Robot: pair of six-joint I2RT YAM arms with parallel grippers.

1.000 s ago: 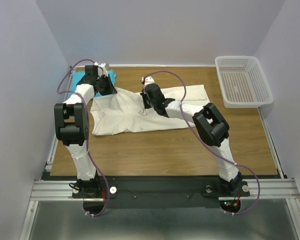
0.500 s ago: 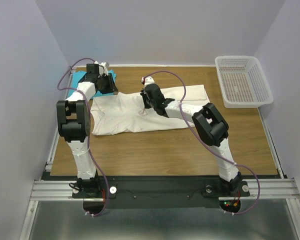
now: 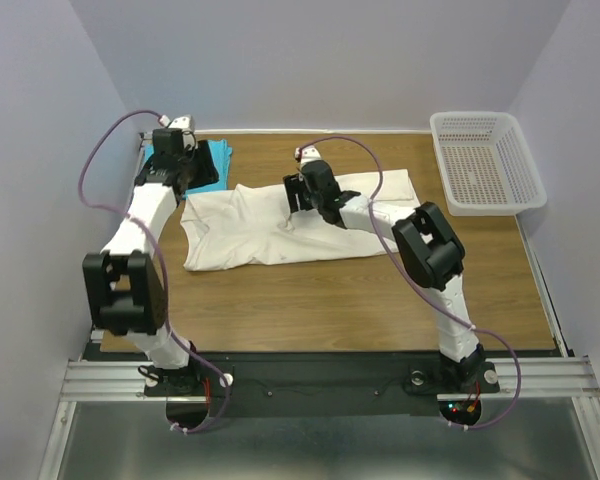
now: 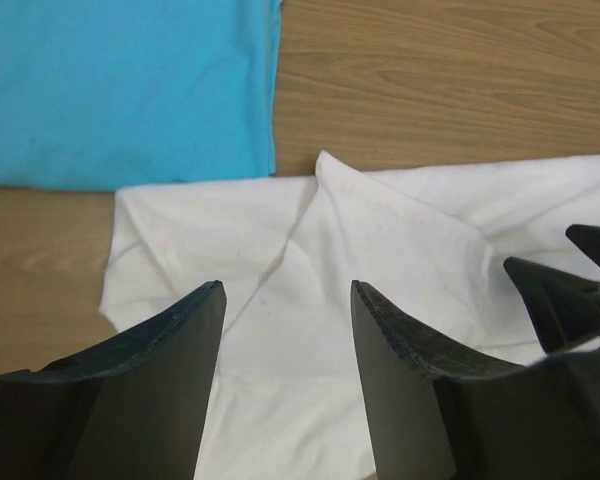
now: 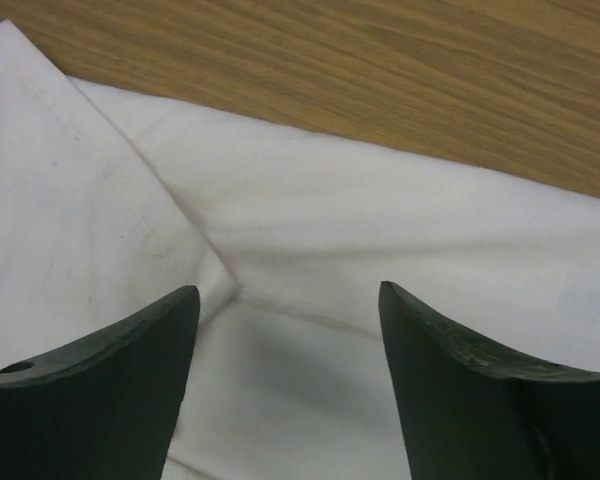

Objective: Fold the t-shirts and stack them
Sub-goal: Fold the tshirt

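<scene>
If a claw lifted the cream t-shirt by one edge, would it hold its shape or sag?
Probably floppy: the cream t-shirt lies flat with soft creases and a folded-over flap, so it would likely sag and drape. It looks thin, so likely light. Pushed across the wooden table, it would probably bunch rather than slide whole.

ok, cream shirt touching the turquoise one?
Touching. Left wrist view: cream shirt edge lies against the turquoise shirt hem, no wood between.
</scene>
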